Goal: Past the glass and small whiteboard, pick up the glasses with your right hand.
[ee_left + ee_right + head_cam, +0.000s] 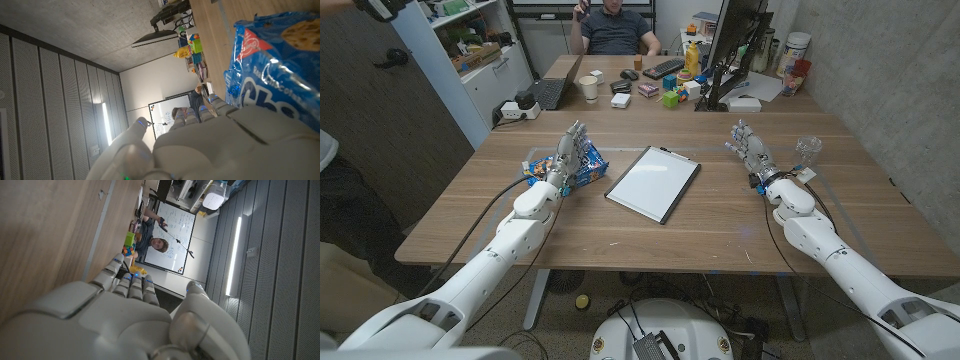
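Desk (720,225): small whiteboard (653,183) centre; glass (808,152) far right. Right robot hand (752,152) spread, empty, beside glass. Left robot hand (567,158) spread against blue cookie packet (586,163). Glasses: cannot tell where.

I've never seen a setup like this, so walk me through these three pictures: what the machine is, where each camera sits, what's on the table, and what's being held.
This is a two-armed robot standing at a wooden table. The wide picture comes from a camera on its head, looking down over both arms. The other two come from cameras on each wrist, looking along the palm of that robot hand, so the room appears turned.

The left robot hand is right beside a blue cookie packet; a grip isn't clear. The right robot hand is open and holds nothing. Between them lies a small whiteboard. A clear glass stands right of the right robot hand. A person sits at the cluttered far end.
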You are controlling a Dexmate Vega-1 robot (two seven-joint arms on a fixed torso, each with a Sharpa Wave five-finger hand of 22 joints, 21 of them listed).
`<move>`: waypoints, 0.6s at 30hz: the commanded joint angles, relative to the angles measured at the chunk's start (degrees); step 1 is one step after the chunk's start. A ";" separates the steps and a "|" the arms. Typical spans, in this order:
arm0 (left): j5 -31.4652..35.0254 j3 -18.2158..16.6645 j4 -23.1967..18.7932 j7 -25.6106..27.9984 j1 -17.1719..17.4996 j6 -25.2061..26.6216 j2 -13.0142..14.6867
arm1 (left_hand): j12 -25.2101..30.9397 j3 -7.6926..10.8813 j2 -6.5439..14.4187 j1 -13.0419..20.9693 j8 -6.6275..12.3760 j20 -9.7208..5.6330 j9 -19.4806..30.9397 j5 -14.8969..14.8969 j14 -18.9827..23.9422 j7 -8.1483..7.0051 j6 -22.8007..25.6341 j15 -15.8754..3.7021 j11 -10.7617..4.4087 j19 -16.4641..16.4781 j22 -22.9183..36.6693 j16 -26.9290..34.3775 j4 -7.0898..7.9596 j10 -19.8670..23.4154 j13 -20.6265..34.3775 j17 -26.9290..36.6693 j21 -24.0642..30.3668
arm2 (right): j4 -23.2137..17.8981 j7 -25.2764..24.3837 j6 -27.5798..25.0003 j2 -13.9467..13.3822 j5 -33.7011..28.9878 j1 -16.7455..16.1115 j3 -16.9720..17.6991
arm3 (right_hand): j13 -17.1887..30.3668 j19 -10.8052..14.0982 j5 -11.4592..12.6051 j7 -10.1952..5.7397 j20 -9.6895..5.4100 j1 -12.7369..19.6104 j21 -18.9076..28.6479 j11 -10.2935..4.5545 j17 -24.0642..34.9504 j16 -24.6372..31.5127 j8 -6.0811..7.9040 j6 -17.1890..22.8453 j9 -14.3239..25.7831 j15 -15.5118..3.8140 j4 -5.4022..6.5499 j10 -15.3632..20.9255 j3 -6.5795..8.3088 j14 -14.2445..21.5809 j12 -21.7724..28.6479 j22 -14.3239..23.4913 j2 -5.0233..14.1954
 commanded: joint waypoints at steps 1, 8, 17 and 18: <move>4.38 -4.81 1.01 -3.75 0.38 1.77 -3.89 | 0.31 0.40 4.69 0.07 0.29 0.04 0.20 0.42 -2.01 0.07 -0.31 -0.08 -0.08 -0.54 0.29 0.26 0.05 -0.48 0.08 0.21 0.23 | 0.42 4.68 -2.80 6.41 -7.70 -1.49 8.20 | 0.24 0.34 0.39 -0.04 -0.07 0.60 0.28 -0.01 0.06 0.25 0.35 0.63 0.13 0.48 -0.13 0.45 0.41 0.10 0.28 0.10 -0.15; 5.80 -7.08 1.32 -5.69 0.77 2.04 -5.74 | 0.28 0.33 4.71 0.07 0.29 0.05 0.20 0.44 -2.01 0.06 -0.28 -0.09 -0.06 -0.54 0.29 0.24 0.05 -0.52 0.08 0.21 0.21 | -0.27 6.17 -3.44 9.14 -12.19 -2.16 11.86 | 0.23 1.19 0.23 -0.31 -0.04 1.53 0.50 -0.21 -0.01 0.41 0.56 1.29 0.11 0.30 -1.03 0.99 0.48 0.78 0.42 0.07 -0.61; 7.01 -8.93 2.06 -7.40 0.85 2.16 -7.08 | 0.29 0.22 4.76 0.08 0.30 0.27 0.20 0.47 -1.98 0.07 -0.21 -0.11 -0.13 -0.58 0.28 0.22 0.05 -0.42 0.08 0.21 0.18 | -2.60 7.27 -3.59 10.58 -17.53 -2.69 14.30 | 0.30 6.45 -0.39 -0.88 1.46 5.06 1.48 0.26 -0.07 1.15 1.20 4.13 0.22 1.46 -4.42 3.52 0.59 4.91 0.96 0.07 -2.43; 7.11 -9.07 2.24 -7.62 0.81 2.15 -7.17 | 0.29 0.22 4.76 0.08 0.30 0.27 0.20 0.47 -1.97 0.03 -0.20 -0.11 -0.15 -0.59 0.28 0.22 0.05 -0.40 0.08 0.21 0.18 | -3.01 7.36 -3.58 10.63 -18.05 -2.79 14.51 | 0.32 6.97 -0.45 -0.91 1.59 5.31 1.57 0.27 -0.07 1.25 1.17 4.21 0.23 1.59 -4.66 3.87 0.58 5.42 1.05 0.08 -2.56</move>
